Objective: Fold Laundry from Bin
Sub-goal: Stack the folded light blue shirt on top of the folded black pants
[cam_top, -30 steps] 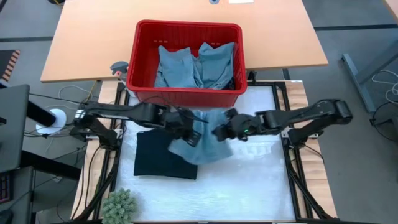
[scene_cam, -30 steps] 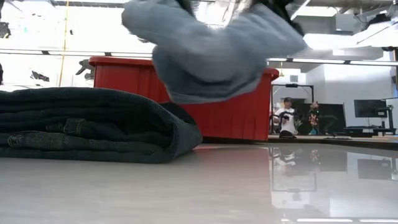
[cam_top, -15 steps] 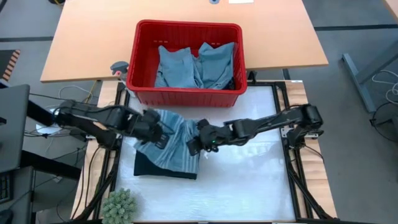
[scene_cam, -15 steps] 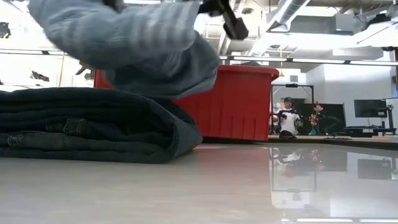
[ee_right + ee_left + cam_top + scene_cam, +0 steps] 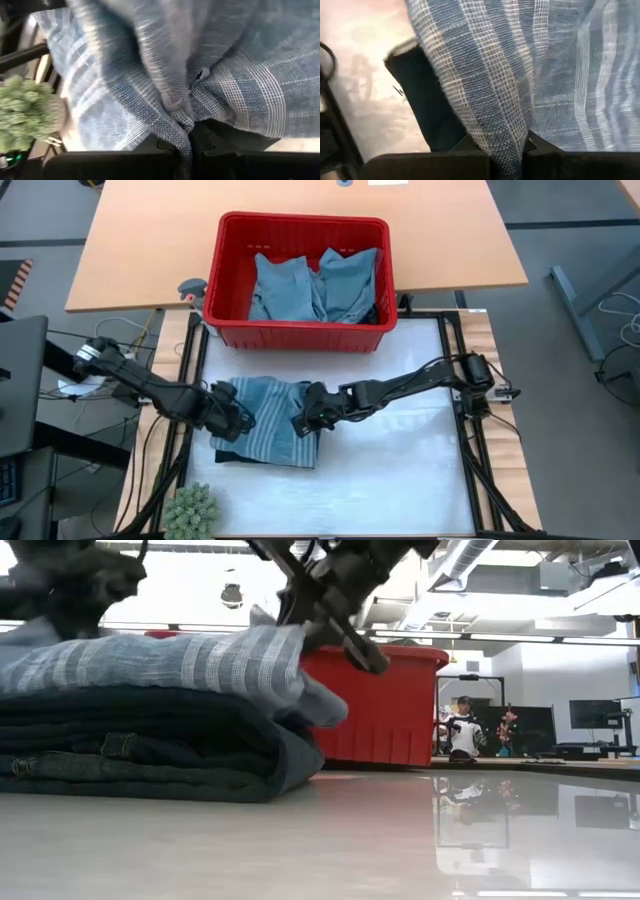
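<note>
A grey-blue striped garment (image 5: 268, 418) lies folded on a folded dark navy garment (image 5: 262, 452) at the table's left; the low view shows the striped garment (image 5: 170, 660) on top of the dark stack (image 5: 150, 745). My left gripper (image 5: 232, 423) is shut on its left end and my right gripper (image 5: 303, 423) is shut on its right end. The red bin (image 5: 300, 335) stands at the far edge with light blue laundry (image 5: 315, 285) inside. My left gripper pinches a bunched fold of the striped cloth (image 5: 507, 147) between its two fingers, at the garment's left end, slanting steeply down from the left. The cloth there rests on the dark garment. My right gripper pinches a gathered fold of the striped cloth (image 5: 184, 131) at the garment's right end, slanting down from the right. That end (image 5: 290, 650) sits on the dark stack, with a little cloth drooping over its edge.
A green fuzzy plant (image 5: 192, 512) sits at the near left corner. The white table top (image 5: 400, 470) lies bare to the right of the stack. A wooden table (image 5: 150, 250) carries the bin's far part. A person (image 5: 461, 730) is far off in the room.
Both grippers have gone down and toward the table's left, carrying the striped garment from the air in front of the bin. It hung bunched between them before; now it lies spread flat on the dark folded garment. Both grippers have stayed shut on it.
</note>
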Available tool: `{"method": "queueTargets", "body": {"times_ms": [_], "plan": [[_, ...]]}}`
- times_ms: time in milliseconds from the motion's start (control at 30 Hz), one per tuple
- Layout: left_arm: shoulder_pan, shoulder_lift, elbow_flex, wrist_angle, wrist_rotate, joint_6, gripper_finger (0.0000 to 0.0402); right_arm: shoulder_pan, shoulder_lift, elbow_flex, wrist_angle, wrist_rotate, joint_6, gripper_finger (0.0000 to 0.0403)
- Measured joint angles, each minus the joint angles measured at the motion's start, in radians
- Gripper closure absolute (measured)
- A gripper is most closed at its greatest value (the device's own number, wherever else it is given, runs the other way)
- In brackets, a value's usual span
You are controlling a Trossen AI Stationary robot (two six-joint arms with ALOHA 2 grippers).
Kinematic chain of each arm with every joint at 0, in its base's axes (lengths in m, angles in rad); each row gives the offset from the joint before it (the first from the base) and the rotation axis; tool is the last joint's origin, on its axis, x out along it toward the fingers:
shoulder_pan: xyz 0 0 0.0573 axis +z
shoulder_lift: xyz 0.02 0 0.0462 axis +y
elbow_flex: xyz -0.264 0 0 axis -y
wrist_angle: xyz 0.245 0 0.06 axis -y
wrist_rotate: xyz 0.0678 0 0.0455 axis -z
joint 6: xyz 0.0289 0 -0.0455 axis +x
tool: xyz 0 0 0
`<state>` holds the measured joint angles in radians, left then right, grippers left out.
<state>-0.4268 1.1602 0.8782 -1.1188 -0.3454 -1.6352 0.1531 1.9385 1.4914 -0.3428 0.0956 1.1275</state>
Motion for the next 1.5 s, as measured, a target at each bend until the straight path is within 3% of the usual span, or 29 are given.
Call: {"method": "queueTargets", "body": {"times_ms": [100,367,533,700,933,1200,1500], "plan": [[-0.013,-0.004,-0.067,0.019,0.021,-0.056,0.0397,-0.011,0.014,0.000,-0.021,0.000,0.003,0.0350],[-0.024,-0.004,-0.128,-0.021,0.146,-0.185,0.0349,-0.030,-0.024,0.000,-0.123,0.005,-0.035,0.0201],[-0.052,-0.030,-0.106,-0.018,0.042,-0.207,0.0327,-0.047,-0.054,0.000,-0.203,0.008,-0.037,0.0144],[-0.055,-0.072,-0.091,0.007,-0.032,-0.135,0.0322,-0.044,-0.106,-0.002,-0.164,0.027,-0.037,0.0140],[-0.054,-0.103,-0.092,0.022,-0.092,-0.084,0.0322,0.019,-0.233,0.000,-0.112,0.289,-0.075,0.0148],[-0.054,-0.100,-0.092,0.010,-0.107,-0.048,0.0321,-0.013,-0.128,0.000,0.168,0.187,-0.108,0.0148],[-0.054,-0.100,-0.092,0.014,-0.087,0.127,0.0321,-0.004,0.053,-0.001,0.193,0.138,-0.131,0.0148]]}}
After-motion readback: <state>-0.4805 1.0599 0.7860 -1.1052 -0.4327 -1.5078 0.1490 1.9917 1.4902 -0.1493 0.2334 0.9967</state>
